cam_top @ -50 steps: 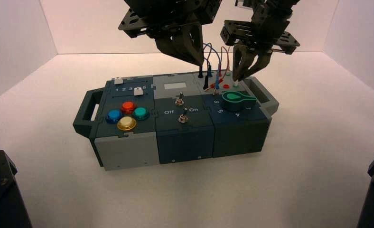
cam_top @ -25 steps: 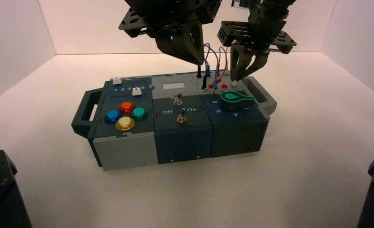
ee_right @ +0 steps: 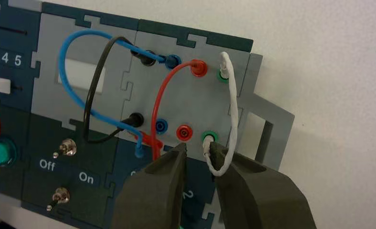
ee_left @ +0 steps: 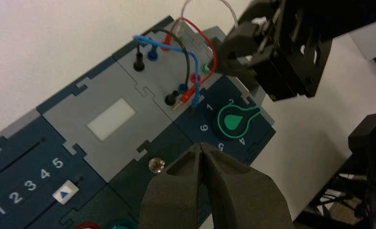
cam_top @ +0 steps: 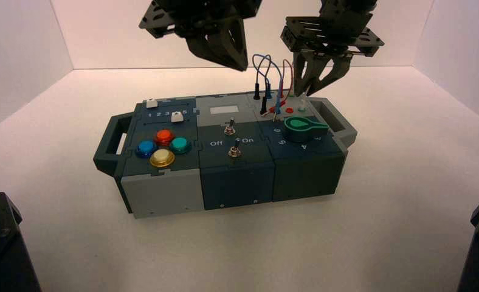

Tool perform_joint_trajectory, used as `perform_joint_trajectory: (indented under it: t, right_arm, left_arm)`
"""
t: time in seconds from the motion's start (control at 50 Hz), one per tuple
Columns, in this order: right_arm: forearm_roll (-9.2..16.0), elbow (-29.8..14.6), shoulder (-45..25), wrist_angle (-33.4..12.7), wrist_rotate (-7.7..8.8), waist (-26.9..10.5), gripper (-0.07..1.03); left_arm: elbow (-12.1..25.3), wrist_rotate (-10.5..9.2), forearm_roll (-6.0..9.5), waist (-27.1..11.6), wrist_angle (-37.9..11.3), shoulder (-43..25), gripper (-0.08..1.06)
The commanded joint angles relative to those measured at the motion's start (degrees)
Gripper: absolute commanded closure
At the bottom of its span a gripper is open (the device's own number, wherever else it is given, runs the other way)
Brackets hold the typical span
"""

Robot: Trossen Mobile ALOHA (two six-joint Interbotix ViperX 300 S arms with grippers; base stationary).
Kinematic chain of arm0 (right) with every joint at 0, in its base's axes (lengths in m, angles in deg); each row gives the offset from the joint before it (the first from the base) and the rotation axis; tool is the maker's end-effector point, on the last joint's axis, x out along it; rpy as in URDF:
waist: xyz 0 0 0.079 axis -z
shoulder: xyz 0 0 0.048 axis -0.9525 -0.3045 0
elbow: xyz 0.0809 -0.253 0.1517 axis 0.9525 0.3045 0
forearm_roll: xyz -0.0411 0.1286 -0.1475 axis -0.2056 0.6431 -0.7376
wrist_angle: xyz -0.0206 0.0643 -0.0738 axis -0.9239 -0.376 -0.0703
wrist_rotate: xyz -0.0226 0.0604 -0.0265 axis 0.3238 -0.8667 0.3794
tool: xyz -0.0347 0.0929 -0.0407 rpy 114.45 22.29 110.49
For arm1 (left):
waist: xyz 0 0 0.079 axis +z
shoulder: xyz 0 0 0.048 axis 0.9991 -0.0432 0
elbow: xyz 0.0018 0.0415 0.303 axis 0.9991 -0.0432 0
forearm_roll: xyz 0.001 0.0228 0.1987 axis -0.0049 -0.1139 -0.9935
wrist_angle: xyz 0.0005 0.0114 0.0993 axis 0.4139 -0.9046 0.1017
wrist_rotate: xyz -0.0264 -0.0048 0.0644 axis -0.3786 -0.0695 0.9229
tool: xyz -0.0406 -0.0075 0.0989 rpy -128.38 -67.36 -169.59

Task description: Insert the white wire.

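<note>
Shines brightest on the desk toward twelve o'clock in the high view, dims toward six. Glints off the yellow button at nine o'clock.

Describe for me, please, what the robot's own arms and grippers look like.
Both arms are black, with angular, plate-like parts near the wrist and slots cut through them. The left gripper and the right gripper match: each has two dark grey-brown, smooth-sided fingers that taper to narrow tips. I can make out no lettering on either.
</note>
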Motion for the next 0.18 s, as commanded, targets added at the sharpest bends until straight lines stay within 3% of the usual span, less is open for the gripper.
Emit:
perform_joint_trajectory:
  t: [0.02, 0.18]
  right_arm:
    - [0.09, 0.62, 2.11, -0.09, 0.00, -1.14, 0.63]
    - [-0.18, 1.41, 2.90, -1.41, 0.00, -1.14, 0.63]
  left_arm:
    - [0.35, 0.35, -0.18, 0.97, 0.44, 1.85, 1.01]
    - [0.00, 0.35, -0.09, 2.02, 0.44, 2.20, 1.01]
